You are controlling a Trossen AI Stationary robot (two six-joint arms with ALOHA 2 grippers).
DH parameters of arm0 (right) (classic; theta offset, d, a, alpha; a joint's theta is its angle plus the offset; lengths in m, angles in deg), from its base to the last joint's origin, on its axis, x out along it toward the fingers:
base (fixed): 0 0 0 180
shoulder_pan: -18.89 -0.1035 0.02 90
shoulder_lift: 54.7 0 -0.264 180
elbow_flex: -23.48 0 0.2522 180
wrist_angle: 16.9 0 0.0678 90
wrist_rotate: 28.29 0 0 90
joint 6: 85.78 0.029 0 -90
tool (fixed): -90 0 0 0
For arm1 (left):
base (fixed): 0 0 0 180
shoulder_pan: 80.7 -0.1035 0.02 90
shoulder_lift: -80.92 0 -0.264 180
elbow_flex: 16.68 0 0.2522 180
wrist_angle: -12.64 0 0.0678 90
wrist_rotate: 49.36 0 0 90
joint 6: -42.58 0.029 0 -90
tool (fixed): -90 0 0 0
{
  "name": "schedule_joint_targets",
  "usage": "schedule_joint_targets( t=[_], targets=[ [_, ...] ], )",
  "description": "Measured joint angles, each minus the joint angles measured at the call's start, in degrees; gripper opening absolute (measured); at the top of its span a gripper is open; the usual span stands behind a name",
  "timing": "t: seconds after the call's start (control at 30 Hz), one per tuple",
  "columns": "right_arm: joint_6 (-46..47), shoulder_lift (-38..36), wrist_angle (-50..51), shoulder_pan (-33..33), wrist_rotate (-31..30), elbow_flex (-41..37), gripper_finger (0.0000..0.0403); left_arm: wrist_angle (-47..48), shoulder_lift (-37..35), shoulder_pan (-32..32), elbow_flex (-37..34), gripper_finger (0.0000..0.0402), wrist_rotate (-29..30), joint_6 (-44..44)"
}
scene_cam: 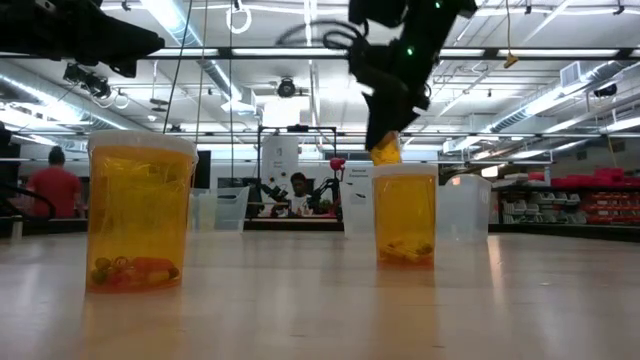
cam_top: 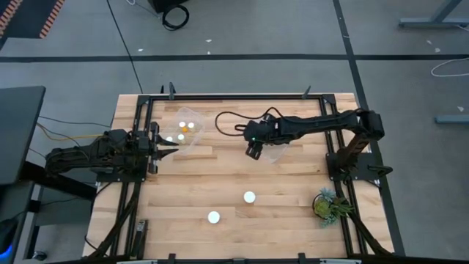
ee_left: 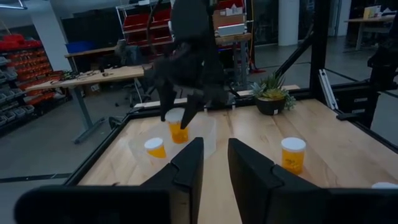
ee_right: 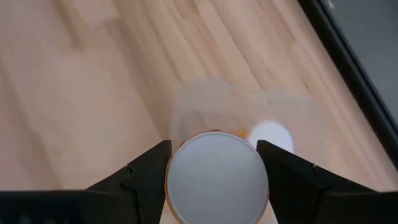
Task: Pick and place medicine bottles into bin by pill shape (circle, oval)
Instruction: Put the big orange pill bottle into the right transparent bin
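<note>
A: Surface, nearest first?
B: Pale wood-plank table, black frame round the edge. Two capped bottles are seen upright near the front edge in the high view, apart from each other: one nearer, one a bit further back & to the right. In the low view they're translucent orange w/ pills at the bottom. A small potted plant is set at the front right corner.

A: Mid-table?
B: Right gripper is held above a clear bin right of centre. Fingers are clamped on either side of a white-capped bottle, so it's carried off the table; the bin wall & one white cap already inside are seen under it. Left gripper is parked at the left edge, fingers slightly parted w/ a narrow gap, nothing held.

A: Further back?
B: A second clear bin is placed left of centre, four caps seen inside.

A: Room?
B: Grey floor w/ dark tape lines & a coiled cable is seen round the table. Beyond it, in the low view: strip lights overhead, red shelving at right, two people at distant benches.
</note>
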Motion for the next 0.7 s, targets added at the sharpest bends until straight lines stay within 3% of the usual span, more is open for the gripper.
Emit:
schedule_joint_targets(
  t=[0.33, 0.7],
  targets=[
    [8.8, -6.2, -4.7, 1.9, 0.5, -13.2, 0.0237, 0.0, 0.0, 0.0, 0.0, 0.0087, 0.0, 0.0],
    [15.2, -10.3, -20.0, 3.9, -0.4, -28.1, 0.0237, 0.0, 0.0, 0.0, 0.0, 0.0081, 0.0, 0.0]
  ],
)
